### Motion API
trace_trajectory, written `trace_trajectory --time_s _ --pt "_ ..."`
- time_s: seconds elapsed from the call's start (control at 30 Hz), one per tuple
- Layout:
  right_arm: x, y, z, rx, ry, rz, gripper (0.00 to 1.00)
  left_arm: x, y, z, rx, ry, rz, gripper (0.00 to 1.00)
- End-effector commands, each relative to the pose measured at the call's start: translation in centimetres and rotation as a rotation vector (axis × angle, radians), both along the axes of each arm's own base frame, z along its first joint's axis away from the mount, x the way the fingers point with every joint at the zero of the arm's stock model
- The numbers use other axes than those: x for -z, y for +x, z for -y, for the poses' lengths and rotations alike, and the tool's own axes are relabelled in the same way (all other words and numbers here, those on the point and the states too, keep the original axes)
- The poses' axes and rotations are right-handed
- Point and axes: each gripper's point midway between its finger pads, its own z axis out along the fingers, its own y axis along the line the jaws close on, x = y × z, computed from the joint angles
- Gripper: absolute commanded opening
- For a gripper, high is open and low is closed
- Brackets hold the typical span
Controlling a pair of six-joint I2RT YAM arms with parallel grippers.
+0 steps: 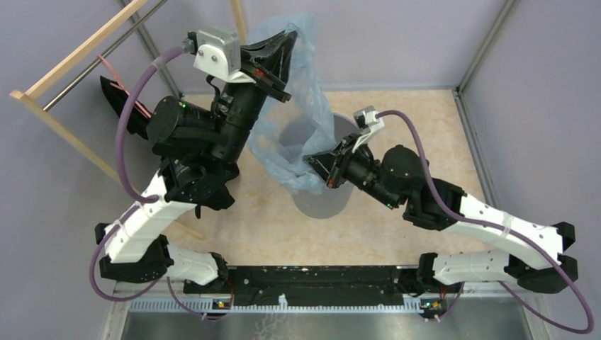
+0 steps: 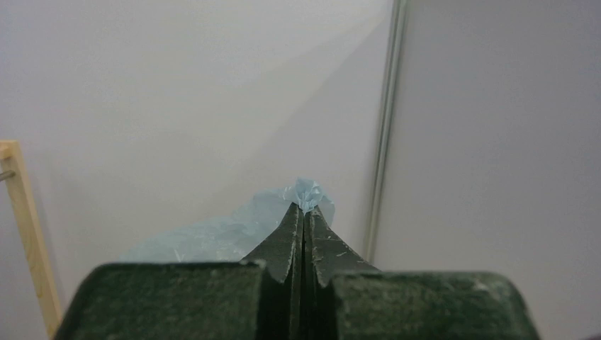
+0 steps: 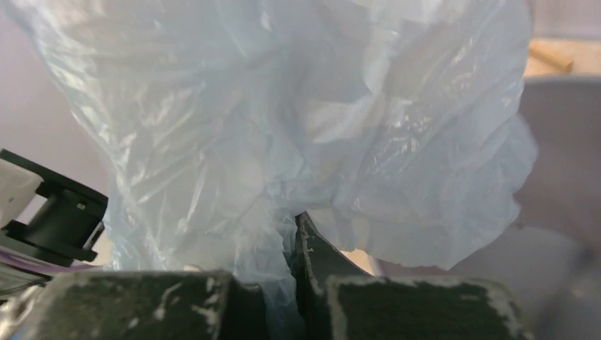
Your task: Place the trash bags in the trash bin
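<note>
At the far left we note a wooden rail (image 1: pixel 71 53) and a black cloth (image 1: pixel 117 99) hanging near it, both well apart from the work and not part of it. Next, the left gripper (image 1: pixel 288 39) is raised high above the table; we judge this height serves to hang the bag (image 1: pixel 308 92) full length so that its lower part drops toward the bin (image 1: pixel 322 205). In the left wrist view the left gripper (image 2: pixel 305 212) has its fingers (image 2: pixel 287 241) pressed flat together, with a small tuft of the bag (image 2: pixel 227 237) pinched at the tips. The bag drapes from that pinch down to the right gripper, in the air above the bin. To the right, the right gripper (image 1: pixel 312 163) is held well above the bin's opening, which we judge is meant to guide the lower film inside. In the right wrist view its fingers (image 3: pixel 315 248) are nearly together, clamped on a fold of the bag (image 3: pixel 283 106), the bin (image 3: pixel 560 163) just beyond
</note>
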Motion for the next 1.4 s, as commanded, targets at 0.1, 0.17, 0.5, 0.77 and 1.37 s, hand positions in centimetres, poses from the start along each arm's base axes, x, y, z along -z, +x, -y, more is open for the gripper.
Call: trace_trajectory --time_s 0.1,0.17,0.5,0.77,1.37 --pt "-9.7 -1.4 5.9 0.012 0.151 0.071 0.00 1.2 -3.6 0.0 0.230 0.072 -0.082 0.00" --pt "-9.2 -1.8 6.8 -0.022 0.132 0.026 0.00 2.3 -4.1 0.4 0.270 0.104 -0.118 0.00" --pt "-4.8 1.0 8.6 0.029 0.013 0.007 0.00 8.2 -2.8 4.4 0.317 0.172 -0.251 0.00" --pt "-1.2 7.4 6.7 -0.076 0.007 -0.088 0.00 14.3 0.5 2.7 0.095 0.205 -0.363 0.00" --pt "-6.8 10.8 3.1 -0.153 0.023 0.043 0.00 28.2 5.2 7.7 0.390 0.230 -0.688 0.00"
